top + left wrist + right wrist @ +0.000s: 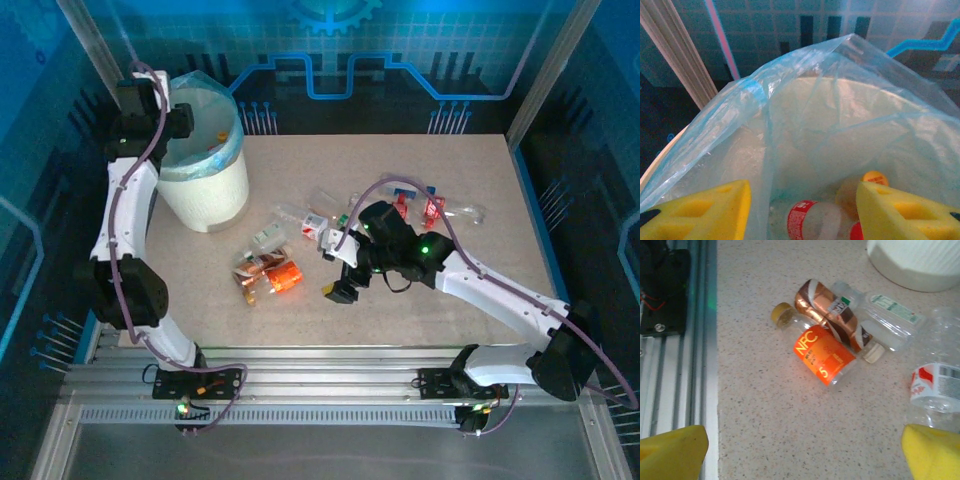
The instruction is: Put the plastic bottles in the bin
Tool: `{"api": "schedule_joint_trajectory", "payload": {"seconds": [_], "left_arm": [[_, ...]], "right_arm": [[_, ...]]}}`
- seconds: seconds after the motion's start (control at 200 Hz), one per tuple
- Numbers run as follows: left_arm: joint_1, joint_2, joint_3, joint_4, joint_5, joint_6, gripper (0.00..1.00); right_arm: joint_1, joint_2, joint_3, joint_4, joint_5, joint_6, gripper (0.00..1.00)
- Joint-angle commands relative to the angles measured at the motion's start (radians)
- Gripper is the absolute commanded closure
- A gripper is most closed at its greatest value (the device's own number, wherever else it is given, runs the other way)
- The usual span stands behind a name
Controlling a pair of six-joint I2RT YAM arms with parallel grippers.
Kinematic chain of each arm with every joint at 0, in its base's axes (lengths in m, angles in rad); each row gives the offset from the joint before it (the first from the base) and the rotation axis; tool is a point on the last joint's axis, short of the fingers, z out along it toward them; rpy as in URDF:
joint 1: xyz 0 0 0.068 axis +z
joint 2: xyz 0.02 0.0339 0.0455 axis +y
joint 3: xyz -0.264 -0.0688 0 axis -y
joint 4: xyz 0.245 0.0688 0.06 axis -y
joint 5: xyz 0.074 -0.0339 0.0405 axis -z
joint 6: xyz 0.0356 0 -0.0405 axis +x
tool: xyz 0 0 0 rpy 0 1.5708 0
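While I watched from above, the left gripper [175, 118] hung over the round white bin with its light-blue bag liner [210, 195], well apart from the loose bottles. The right gripper [336, 272] sat near the clear plastic bottle with the orange label [283, 278], so it was plainly the nearer arm.

At the left wrist, the yellow pads [700, 212] stood spread and empty above a red-labelled bottle [802, 220] lying in the bag.

At the right wrist, the jaws were wide apart, holding nothing. The orange-labelled bottle lay ahead on the speckled table [780, 415], its long axis slanted, gold cap far-left, with 1 more bottle touching it beyond.
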Motion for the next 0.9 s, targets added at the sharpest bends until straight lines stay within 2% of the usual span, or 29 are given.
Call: {"api": "schedule_joint_trajectory", "payload": {"seconds": [0.0,0.11,0.25,0.375,0.535,0.665,0.765,0.895], "left_arm": [[-0.015,-0.098,0.057,-0.014,0.058,-0.040,0.41],[-0.077,-0.168,0.052,-0.007,0.056,-0.009,0.41],[-0.210,-0.273,-0.019,0.044,0.048,0.036,0.41],[-0.377,-0.352,-0.138,0.117,0.075,0.075,0.40],[-0.617,-0.397,-0.301,0.189,0.149,0.125,0.38],[-0.793,-0.374,-0.430,0.236,0.214,0.096,0.35],[-0.896,-0.315,-0.476,0.224,0.307,0.090,0.34],[-1.013,-0.248,-0.508,0.159,0.378,0.164,0.32]], "right_arm": [[-0.038,-0.018,0.041,0.014,0.107,0.078,0.00],[-0.149,-0.041,0.043,0.030,0.149,0.127,0.00],[-0.358,-0.018,0.045,0.050,0.198,0.173,0.00],[-0.561,0.061,0.064,0.060,0.178,0.166,0.00],[-0.753,0.200,0.099,0.096,0.201,0.084,0.00],[-0.831,0.315,0.170,0.142,0.268,0.151,0.00],[-0.873,0.410,0.246,0.139,0.227,0.190,0.00],[-0.918,0.520,0.358,0.028,0.181,0.211,0.00]]}}
